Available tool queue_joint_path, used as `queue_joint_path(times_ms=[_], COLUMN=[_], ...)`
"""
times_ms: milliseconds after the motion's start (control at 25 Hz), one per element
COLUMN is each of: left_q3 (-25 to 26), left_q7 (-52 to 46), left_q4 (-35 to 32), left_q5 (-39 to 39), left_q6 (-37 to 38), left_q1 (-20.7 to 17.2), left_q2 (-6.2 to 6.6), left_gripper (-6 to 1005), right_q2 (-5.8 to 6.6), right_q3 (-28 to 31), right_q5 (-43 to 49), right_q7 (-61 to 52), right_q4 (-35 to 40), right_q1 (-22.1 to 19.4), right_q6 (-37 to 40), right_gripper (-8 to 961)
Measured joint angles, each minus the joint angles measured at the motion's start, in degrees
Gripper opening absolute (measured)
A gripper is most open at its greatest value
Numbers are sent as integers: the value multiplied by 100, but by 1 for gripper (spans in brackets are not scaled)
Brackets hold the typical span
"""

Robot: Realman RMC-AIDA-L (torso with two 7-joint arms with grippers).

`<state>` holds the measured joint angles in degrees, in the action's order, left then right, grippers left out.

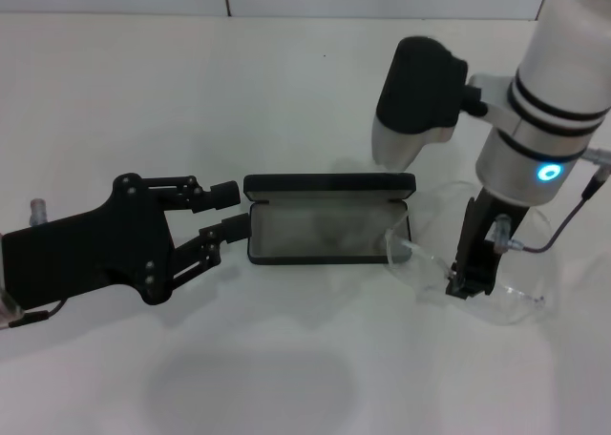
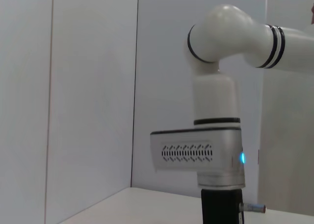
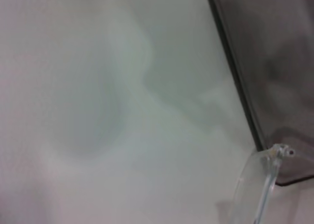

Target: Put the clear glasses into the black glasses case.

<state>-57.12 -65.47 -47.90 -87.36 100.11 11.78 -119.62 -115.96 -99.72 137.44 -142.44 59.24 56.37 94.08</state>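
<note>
The right gripper [image 1: 468, 284] sits at the lower right of the head view, pointing down onto the glasses [image 1: 496, 292], and its dark fingers appear clenched on the clear frame near its middle. The glasses lie low over the white table [image 1: 305, 82], just right of the case [image 1: 329, 220]; one clear end reaches the case's right end and overlaps its corner. In the right wrist view that hinged end of the glasses [image 3: 267, 177] shows at the lower right, lying across the corner of the case [image 3: 274, 62], whose grey lining fills the upper right.

The case stands open at the centre of the head view, lid raised along its far side, grey lining bare.

The left gripper [image 1: 229, 211] is at centre left, held well above the table and pointing right. Its fingers are spread apart, in the picture one at the case's upper left corner and one just beside its left end.

The left wrist view shows only the right arm [image 2: 221, 86] before a pale wall.
</note>
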Motion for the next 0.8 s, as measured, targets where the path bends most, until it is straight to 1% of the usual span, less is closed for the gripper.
queue_joint_path(times_ms=[160,320,640,800], left_q3=[0,0,-1,-1], left_q7=[0,0,-23,-23], left_q4=[0,0,0,-9], left_q5=[15,46,132,286], left_q6=[0,0,0,15], left_q1=[4,6,26,26], left_q2=[0,0,0,0], left_gripper=[276,275,273,273], right_q2=[-11,-4,29,22], right_q3=[220,639,1363,1812], right_q5=[227,386,386,175], right_q7=[-16,-21,139,408], right_q4=[508,1133,2159,2641], right_q1=[-246,-592,-1309,-1717], right_q6=[240,473,592,604], right_gripper=[115,114,112,112])
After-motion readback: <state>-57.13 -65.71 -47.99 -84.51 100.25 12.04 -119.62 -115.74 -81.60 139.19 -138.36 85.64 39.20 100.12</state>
